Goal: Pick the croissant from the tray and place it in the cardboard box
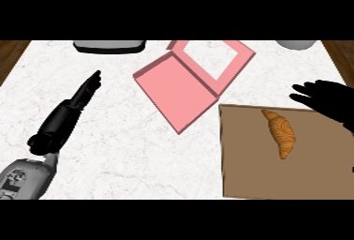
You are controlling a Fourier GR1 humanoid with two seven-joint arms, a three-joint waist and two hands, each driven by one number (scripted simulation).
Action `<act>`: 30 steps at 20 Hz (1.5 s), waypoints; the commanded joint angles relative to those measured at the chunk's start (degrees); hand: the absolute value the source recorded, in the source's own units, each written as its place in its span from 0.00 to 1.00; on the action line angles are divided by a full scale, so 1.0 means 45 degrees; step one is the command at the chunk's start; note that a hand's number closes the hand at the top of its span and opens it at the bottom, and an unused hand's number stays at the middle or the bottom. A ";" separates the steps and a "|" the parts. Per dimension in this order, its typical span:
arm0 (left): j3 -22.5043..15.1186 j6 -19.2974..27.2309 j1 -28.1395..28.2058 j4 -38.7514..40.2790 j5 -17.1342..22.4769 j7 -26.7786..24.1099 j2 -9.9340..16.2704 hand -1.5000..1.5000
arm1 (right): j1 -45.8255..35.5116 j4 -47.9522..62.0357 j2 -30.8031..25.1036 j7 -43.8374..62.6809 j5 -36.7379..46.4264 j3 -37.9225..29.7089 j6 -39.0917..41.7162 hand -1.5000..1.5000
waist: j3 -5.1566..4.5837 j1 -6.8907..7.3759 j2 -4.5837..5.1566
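Looking down from my head, I see the croissant (280, 132) lying alone on the brown tray (249, 178), toward the tray's far side, its length running away from me. Nothing touches it.

The pink cardboard box (176, 93) sits on the white marble counter (131, 154) just beyond and to the left of the tray, its right corner close to the tray's far left corner. It lies open and flat: a plain pink panel toward me, and beyond it a pink frame whose middle shows white. I see nothing inside it.

My right hand (330, 101) is above the tray's far right corner, near the croissant's far tip but apart from it, fingers spread and holding nothing. My left hand (84, 91) is stretched out over the counter well to the left of the box, fingers straight and together, holding nothing.

At the counter's far edge stand a grey object (109, 45) on the left and a pale rounded one (297, 44) on the right, both cut off.
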 commanded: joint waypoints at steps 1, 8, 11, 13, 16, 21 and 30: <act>0.0303 -0.0499 0.0098 -0.0390 0.0126 0.0213 0.0360 0.50 | -0.0856 -0.0989 0.0587 0.2380 0.1026 0.1204 0.1555 0.00 | 0.0003 0.0088 -0.0017; 0.0643 -0.0710 -0.0166 0.0684 -0.0202 -0.0308 -0.0412 0.50 | -0.0763 -0.1458 0.2996 0.4985 0.2262 0.2313 0.3000 0.00 | 0.0015 -0.0124 0.0003; 0.0655 -0.0649 -0.0082 0.0355 -0.0697 -0.0012 -0.0689 0.50 | -0.0883 -0.1086 0.3477 0.4996 0.2428 0.1737 0.3848 0.00 | 0.0019 -0.0136 -0.0010; 0.0763 -0.0695 0.0728 -0.0992 -0.0641 0.0565 -0.0491 0.50 | -0.0233 -0.1272 0.4096 0.5450 0.3201 0.2235 0.3547 0.00 | 0.0023 -0.0088 -0.0029; 0.1203 -0.0949 0.0343 -0.0252 -0.0711 0.0049 -0.0676 0.50 | -0.0823 -0.0304 0.5075 0.5492 0.4287 0.2785 0.3595 0.00 | 0.0021 -0.0062 -0.0001; 0.1748 -0.1447 -0.0009 0.0158 -0.0865 0.0314 -0.0740 0.50 | -0.0073 -0.0661 0.5068 0.4957 0.5441 0.2045 0.3145 0.00 | 0.0023 -0.0143 -0.0017; 0.1981 -0.1910 -0.0092 -0.0363 -0.1498 0.0663 -0.1380 0.50 | -0.0139 0.1392 0.5796 0.3244 0.7663 0.1935 0.2582 0.00 | 0.0025 -0.0138 -0.0014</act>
